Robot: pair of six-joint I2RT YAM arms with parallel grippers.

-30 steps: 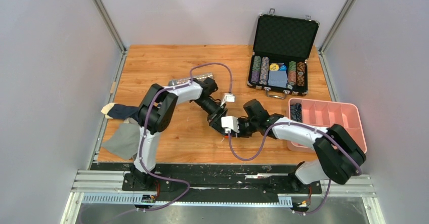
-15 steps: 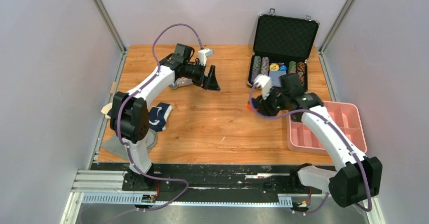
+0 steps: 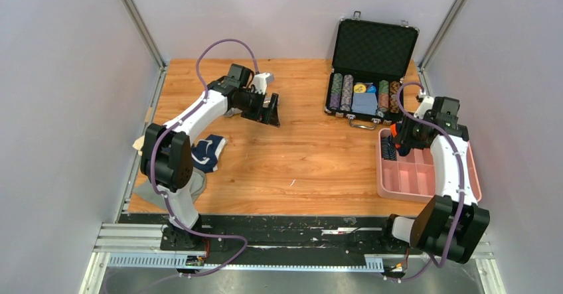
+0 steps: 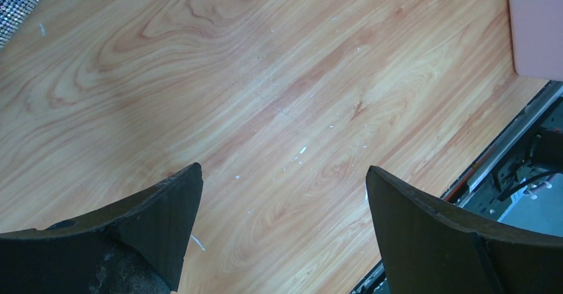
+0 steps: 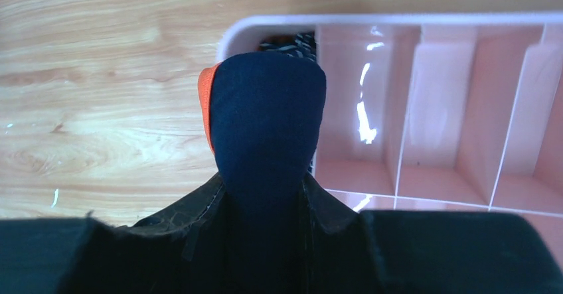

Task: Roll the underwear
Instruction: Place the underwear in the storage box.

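Note:
My right gripper (image 3: 401, 139) is shut on a rolled plain navy underwear (image 5: 269, 121) with an orange edge. It holds the roll over the far-left corner of the pink tray (image 5: 431, 108). A rolled navy underwear with thin white stripes (image 5: 292, 44) lies in the tray's left compartment, close to the held roll; it also shows in the top view (image 3: 388, 149). My left gripper (image 3: 270, 109) is open and empty over bare wood at the back left; its wrist view (image 4: 282, 174) shows only table between the fingers.
An open black case of poker chips (image 3: 366, 95) stands at the back right. A silvery sparkly object (image 3: 234, 111) lies by the left arm. A navy cloth with white marks (image 3: 207, 151) and a flat grey cloth (image 3: 147, 191) lie at the left edge.
My right arm has swung right from in front of the case to over the tray, carrying the navy roll. My left gripper has moved up and toward the back left.

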